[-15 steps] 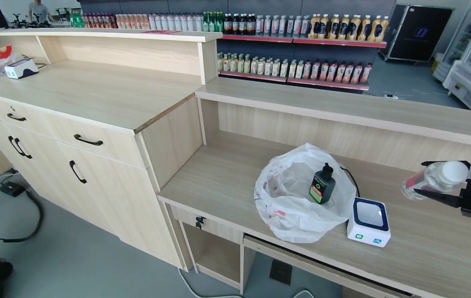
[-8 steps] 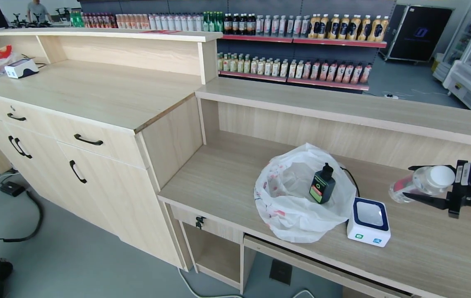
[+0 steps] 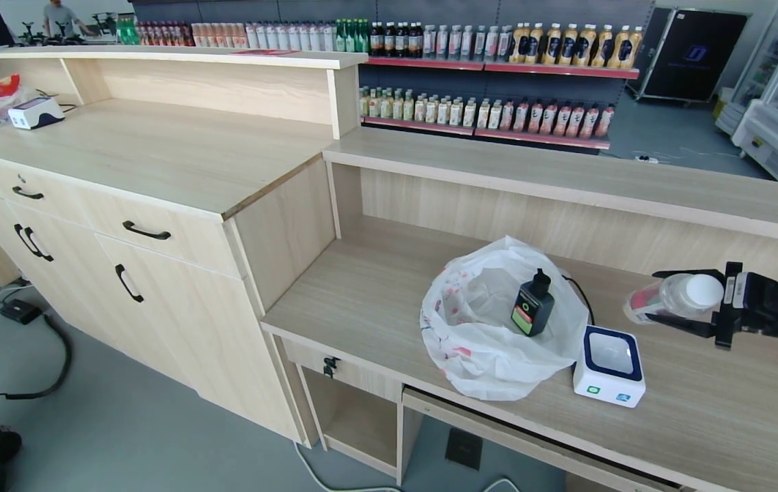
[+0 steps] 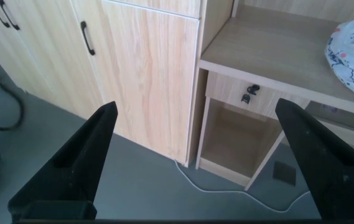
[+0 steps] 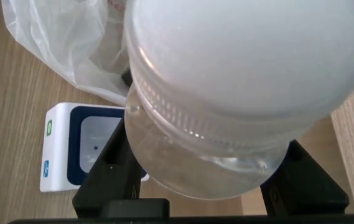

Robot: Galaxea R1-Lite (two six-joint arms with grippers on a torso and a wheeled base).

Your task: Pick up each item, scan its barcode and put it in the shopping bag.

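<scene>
**Bottle in the air, scan not yet made: slip and misread risks**

Right claw (image 3: 659,296) pinches a clear bottle (image 3: 683,295) lying sideways, above the desk (image 3: 703,424), right of the scanner (image 3: 609,365) and a little beyond it.

- Round, smooth body: it may roll or slide between the fingers on tilting.
- Label may face away from the scanner window, so no read.
- A low pass could knock the scanner.

The bag (image 3: 478,342) sits just left of the scanner with a dark bottle (image 3: 532,309) inside. Its slack rim could catch a drop.

Left claw (image 4: 195,109) is spread and empty, far left of the scanner.
</scene>
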